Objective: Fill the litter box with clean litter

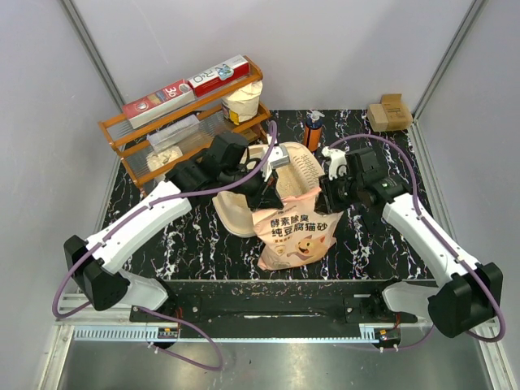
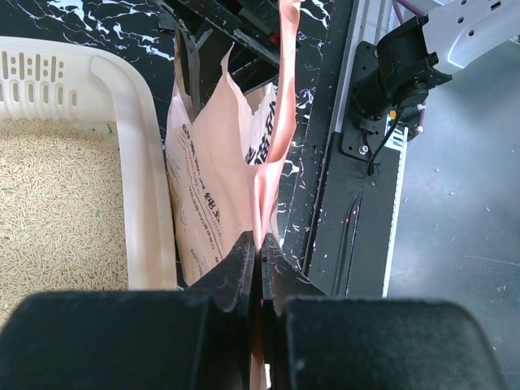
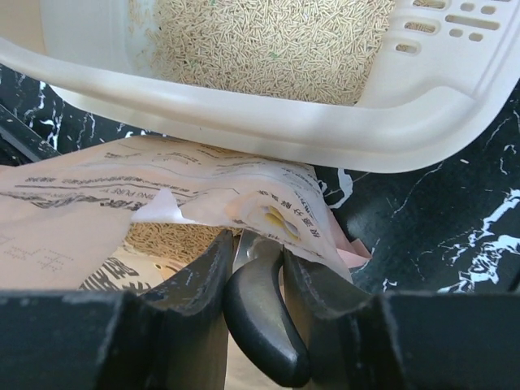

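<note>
We see the table [image 1: 203, 252] carrying everything. About mid-table lies the box [image 1: 231, 215], set slantwise, its long axis running from near left to far right and its slotted end toward the far right. A bed of litter [image 2: 57, 211] already covers its floor. The bag [image 1: 296, 236] stands upright against the box's near rim, on the side toward our bases, its mouth torn open and more granules showing inside. So the box lies straight beyond the bag, away from us, and we judge that a pour has to tip the bag's top over that near rim, across the box's short way rather than along its length. The left gripper [image 2: 260, 244] reaches in over the box's near part, its jaws pressed together on a thin strip [image 2: 284, 97] of the bag's upper edge, pinched flat between them. The right gripper [image 3: 256, 244] sits at the bag's right shoulder, its jaws clamped on the black handle of a tool [image 3: 260, 325] whose metal part meets the torn edge. We cannot tell whether it is scissors or a knife. Both arms are about equally near the bag, but we judge the left the one to lead, since only it holds the bag itself. The filling looks partly done to us, and the strip may tear under the bag's full weight.
</note>
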{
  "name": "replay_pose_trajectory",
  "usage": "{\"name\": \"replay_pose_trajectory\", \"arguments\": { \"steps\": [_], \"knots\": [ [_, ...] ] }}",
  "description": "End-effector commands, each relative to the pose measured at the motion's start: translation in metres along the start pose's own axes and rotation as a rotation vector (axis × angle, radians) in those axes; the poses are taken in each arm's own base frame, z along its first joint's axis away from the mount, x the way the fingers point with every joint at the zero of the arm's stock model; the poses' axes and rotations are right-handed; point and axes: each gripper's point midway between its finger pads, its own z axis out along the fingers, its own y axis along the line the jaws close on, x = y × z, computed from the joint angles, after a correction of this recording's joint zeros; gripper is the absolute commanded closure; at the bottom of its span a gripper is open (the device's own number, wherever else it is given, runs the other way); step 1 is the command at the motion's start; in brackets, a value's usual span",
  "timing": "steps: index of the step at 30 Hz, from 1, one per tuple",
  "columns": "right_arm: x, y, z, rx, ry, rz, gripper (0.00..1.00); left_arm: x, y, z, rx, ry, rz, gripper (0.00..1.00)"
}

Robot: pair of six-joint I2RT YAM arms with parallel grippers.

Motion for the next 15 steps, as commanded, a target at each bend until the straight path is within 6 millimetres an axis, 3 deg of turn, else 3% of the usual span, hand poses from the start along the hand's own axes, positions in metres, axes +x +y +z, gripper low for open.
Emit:
{"name": "replay_pose_trajectory", "arguments": {
  "steps": [1,8,9,11,15],
  "knots": [
    [0.020,0.029,0.012,-0.167,0.084,0.147,1.00,-0.049,-0.010,-0.004,0.038,-0.162,0.105,1.00],
    [-0.011,0.051,-0.013,-0.372,0.005,0.290,1.00,-0.038,-0.008,-0.004,0.032,-0.143,0.109,1.00],
    [-0.017,0.043,-0.019,-0.381,-0.013,0.354,1.00,-0.034,-0.006,-0.003,0.024,-0.137,0.108,1.00],
    [-0.022,0.046,-0.027,-0.459,-0.009,0.411,1.00,-0.032,-0.006,-0.004,0.018,-0.133,0.115,1.00],
    [-0.022,0.030,-0.029,-0.519,-0.001,0.548,1.00,-0.028,-0.001,-0.004,-0.005,-0.120,0.147,1.00]
  ]
}}
